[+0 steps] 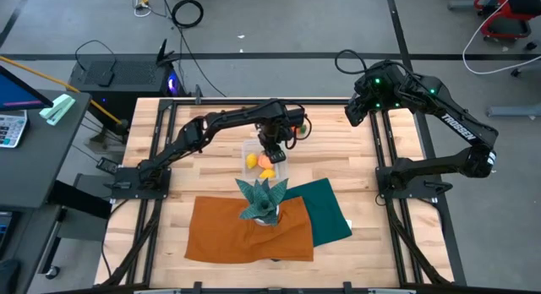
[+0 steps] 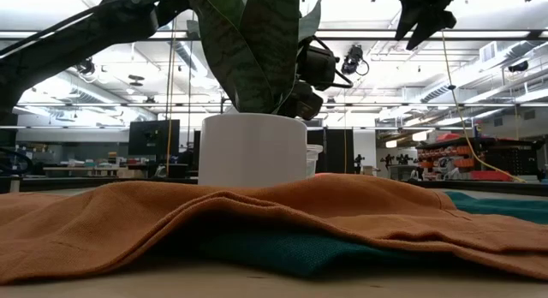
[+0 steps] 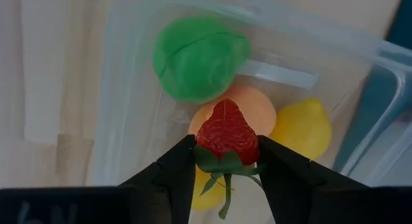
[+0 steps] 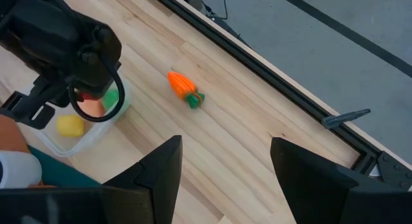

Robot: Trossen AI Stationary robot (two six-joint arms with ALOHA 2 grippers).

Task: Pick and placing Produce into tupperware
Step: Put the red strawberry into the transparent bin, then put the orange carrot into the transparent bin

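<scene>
Gripped in the left end effector [image 3: 226,161], a red toy strawberry [image 3: 226,129] hangs over the clear plastic tupperware [image 3: 129,89] holding green, orange and yellow produce. Releasing it comes next. Right end effector [image 4: 225,161] waits open, raised.

The wooden table [image 1: 211,133] fills the middle of the high view, pale planks framed by dark rails. At its centre lies a clear plastic container [image 1: 250,149]. Below that, toward the lower middle, an orange cloth [image 1: 220,235] is spread in loose folds, and a teal cloth [image 1: 331,211] lies just to its right — its edge runs under the orange one. A white pot [image 2: 253,150] stands on the orange cloth. In the right wrist view a toy carrot [image 4: 183,87] lies alone on bare planks near the upper centre — apart from the container.
</scene>
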